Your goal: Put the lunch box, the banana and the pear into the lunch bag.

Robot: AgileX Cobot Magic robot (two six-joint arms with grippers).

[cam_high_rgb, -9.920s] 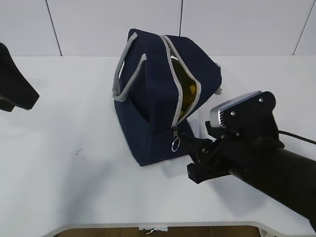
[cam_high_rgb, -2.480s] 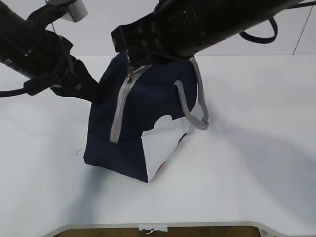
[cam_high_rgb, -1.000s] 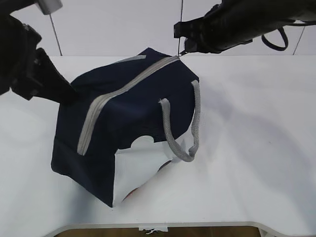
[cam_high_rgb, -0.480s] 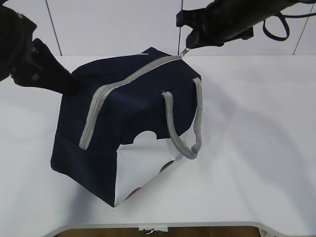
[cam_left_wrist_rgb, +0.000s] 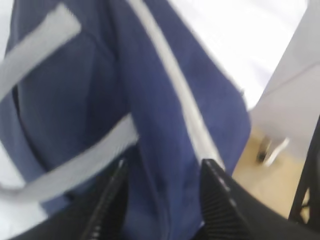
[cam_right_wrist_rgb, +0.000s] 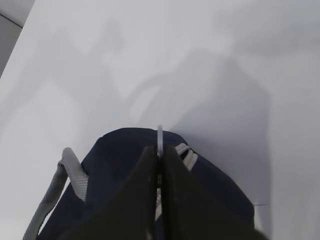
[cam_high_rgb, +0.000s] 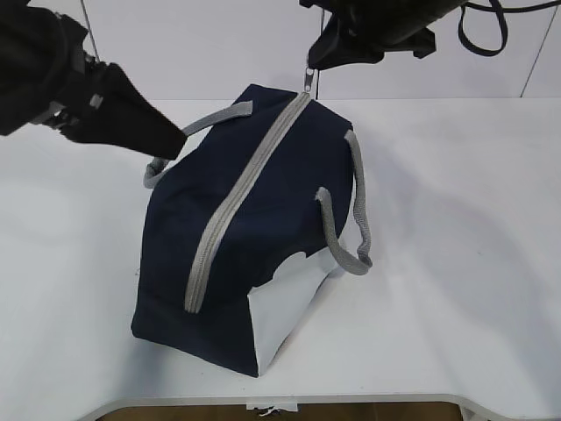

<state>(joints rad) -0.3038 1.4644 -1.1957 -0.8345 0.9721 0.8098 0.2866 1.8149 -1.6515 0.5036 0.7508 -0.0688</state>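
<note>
The navy lunch bag (cam_high_rgb: pixel 263 210) lies on the white table with its grey zipper (cam_high_rgb: pixel 237 206) closed along the top and the white side panel (cam_high_rgb: pixel 285 303) facing front. My right gripper (cam_high_rgb: pixel 314 66) is shut on the ring zipper pull (cam_high_rgb: pixel 309 79) at the bag's far end; the right wrist view shows the ring (cam_right_wrist_rgb: pixel 160 137) pinched between the fingers (cam_right_wrist_rgb: pixel 159 150). My left gripper (cam_high_rgb: pixel 175 140) is at the bag's left side by a grey handle (cam_high_rgb: pixel 197 118). In the left wrist view its jaws (cam_left_wrist_rgb: pixel 162 170) are open at the navy fabric (cam_left_wrist_rgb: pixel 165 125). The lunch box, banana and pear are hidden.
The second grey handle (cam_high_rgb: pixel 351 219) hangs over the bag's right side. Bare white table (cam_high_rgb: pixel 456 263) stretches to the right, with its front edge (cam_high_rgb: pixel 351 399) close below the bag. A white wall stands behind.
The bag has swung round, so the zipper runs more front to back and less white panel shows. My left gripper moved right with it. The right gripper shifted slightly left, still holding the pull.
</note>
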